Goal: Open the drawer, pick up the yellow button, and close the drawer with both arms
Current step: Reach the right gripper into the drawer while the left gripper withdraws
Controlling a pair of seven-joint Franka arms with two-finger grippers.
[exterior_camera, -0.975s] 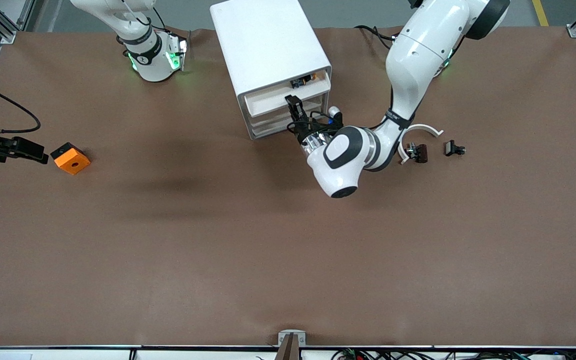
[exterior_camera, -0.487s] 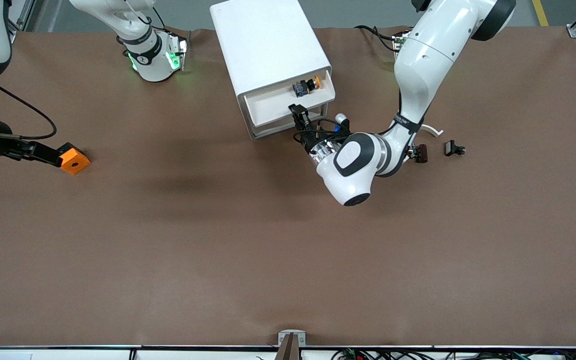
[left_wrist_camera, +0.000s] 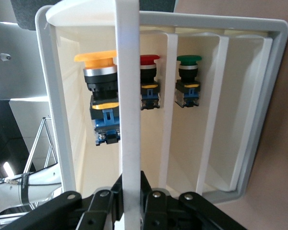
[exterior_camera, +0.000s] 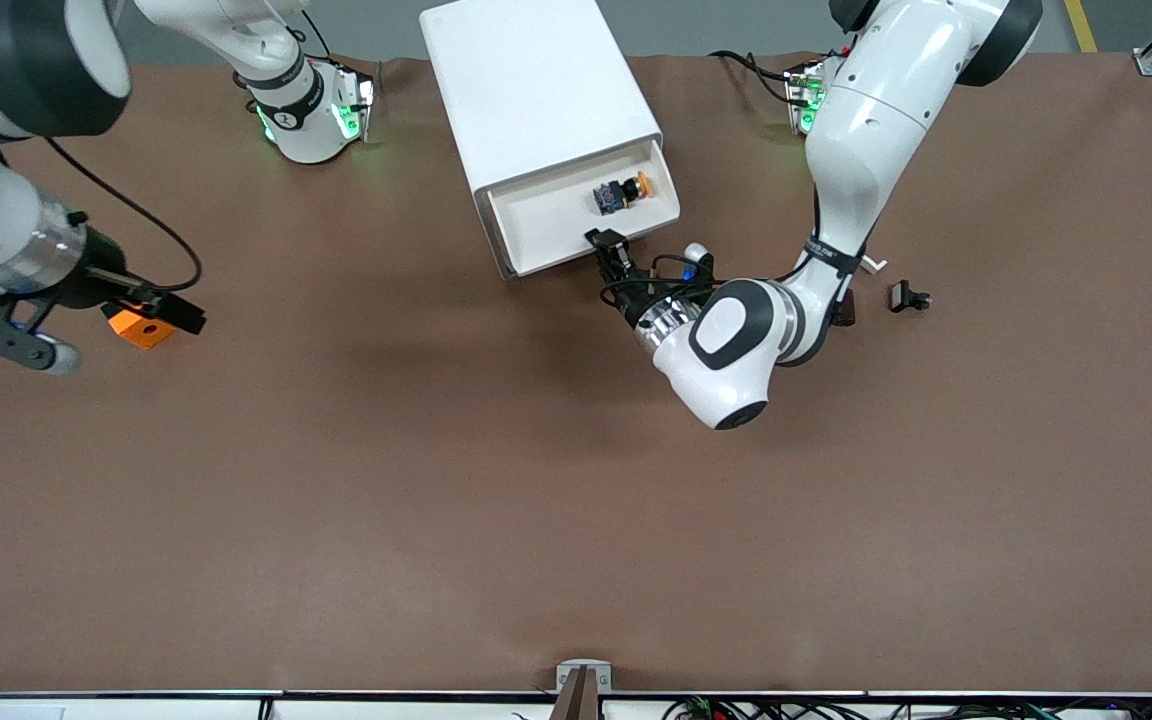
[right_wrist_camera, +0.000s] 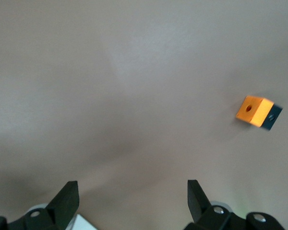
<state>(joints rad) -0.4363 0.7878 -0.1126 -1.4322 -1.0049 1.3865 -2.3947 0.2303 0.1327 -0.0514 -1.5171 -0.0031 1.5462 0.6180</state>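
Drawer [exterior_camera: 581, 205], the top one of the white cabinet [exterior_camera: 536, 90], now stands well out, where a second ago it showed only a narrow gap. That has uncovered the button [exterior_camera: 622, 192], which lies in the tray near the corner toward the left arm's end of the worktop [exterior_camera: 536, 500], orange cap pointing that way.

Left end effector [exterior_camera: 604, 243] is clamped shut on the drawer's cream front strip; its wrist view shows the strip [left_wrist_camera: 129, 120] running between the fingers, with the button [left_wrist_camera: 102, 100] just beside it.

Right end effector [exterior_camera: 171, 315] has swung in over the orange block [exterior_camera: 136, 328] near the worktop's edge at the right arm's end, fingers [right_wrist_camera: 67, 201] spread wide and empty.

Opening looks about done. Judging by this, the pick comes next, and the right arm has a long reach to the tray.
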